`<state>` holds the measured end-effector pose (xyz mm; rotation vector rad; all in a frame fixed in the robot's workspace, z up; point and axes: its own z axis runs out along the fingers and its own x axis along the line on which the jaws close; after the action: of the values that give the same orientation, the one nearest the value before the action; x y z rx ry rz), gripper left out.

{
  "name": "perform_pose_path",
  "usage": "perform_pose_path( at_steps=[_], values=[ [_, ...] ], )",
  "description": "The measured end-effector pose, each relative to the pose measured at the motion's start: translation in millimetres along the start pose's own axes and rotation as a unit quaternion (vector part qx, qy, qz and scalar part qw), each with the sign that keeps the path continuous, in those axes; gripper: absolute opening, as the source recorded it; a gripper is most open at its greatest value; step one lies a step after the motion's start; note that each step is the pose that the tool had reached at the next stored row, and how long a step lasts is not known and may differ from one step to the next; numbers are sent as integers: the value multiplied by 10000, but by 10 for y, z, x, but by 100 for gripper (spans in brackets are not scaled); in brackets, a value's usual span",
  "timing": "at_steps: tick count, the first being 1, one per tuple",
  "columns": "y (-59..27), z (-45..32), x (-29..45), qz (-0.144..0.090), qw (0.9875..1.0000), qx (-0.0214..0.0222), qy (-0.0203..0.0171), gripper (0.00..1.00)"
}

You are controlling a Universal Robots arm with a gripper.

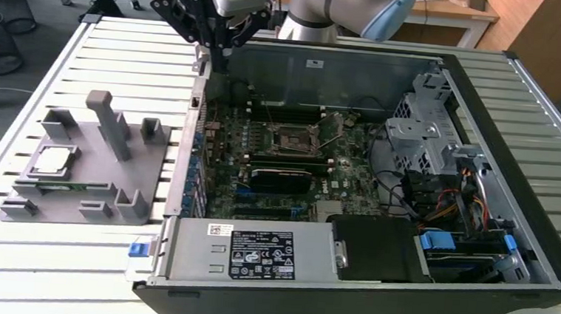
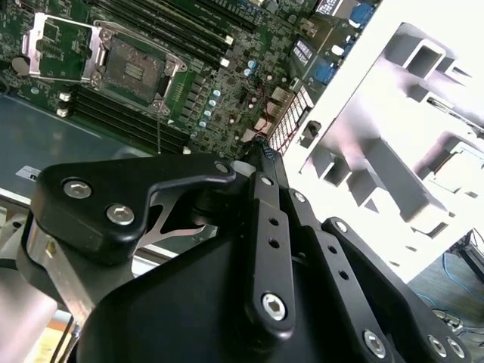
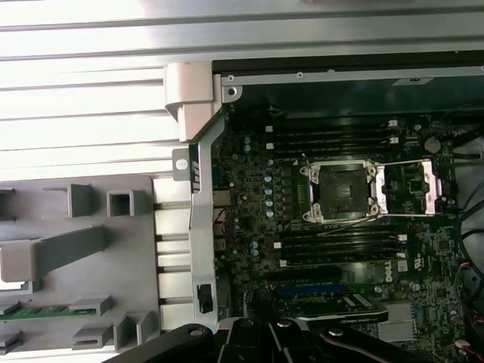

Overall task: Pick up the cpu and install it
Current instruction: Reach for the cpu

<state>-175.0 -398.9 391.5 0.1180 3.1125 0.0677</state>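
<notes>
The cpu (image 1: 53, 160), a small silver-grey square chip, lies flat in a pocket of the grey holder (image 1: 110, 189) at the exterior view's left, outside the computer case (image 1: 513, 218). My gripper (image 1: 219, 45) hangs high over the case's far left corner, well away from the cpu, shut with nothing in it. In the second wrist view its black fingers (image 2: 261, 162) meet at the tips. The black socket (image 1: 295, 138) on the motherboard stands bare, its metal frame (image 3: 412, 185) and lever swung open; both wrist views show the socket (image 3: 336, 189) (image 2: 132, 68).
A green memory stick (image 3: 53, 308) lies in the grey holder beside tall grey posts (image 1: 113, 127). Inside the case are a power supply (image 1: 254, 251), a drive cage (image 1: 426, 134) and cables. The case rests on a slatted metal table (image 1: 46, 259).
</notes>
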Motion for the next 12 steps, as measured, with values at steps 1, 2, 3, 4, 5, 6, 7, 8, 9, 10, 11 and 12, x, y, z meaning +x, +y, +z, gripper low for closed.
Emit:
perform_pose_path(
  at_steps=[1,2,3,4,5,6,7,8,9,10,11,12],
  values=[
    [0,0,6,0,10000,0,0,11],
    [-1,0,12,0,10000,0,0,11],
    [-1,1,18,0,10000,0,0,11],
    [-2,1,24,0,10000,0,0,11],
    [-2,1,31,0,10000,0,0,11],
    [-3,1,39,0,10000,0,1,11],
    [-4,1,47,0,10000,0,0,11],
    [-4,2,55,0,10000,0,0,11],
    [-5,1,63,0,10000,0,0,11],
    [-5,2,71,0,10000,0,0,11],
    [-6,2,78,0,10000,0,0,11],
    [-7,2,85,0,10000,0,0,11]
  ],
)
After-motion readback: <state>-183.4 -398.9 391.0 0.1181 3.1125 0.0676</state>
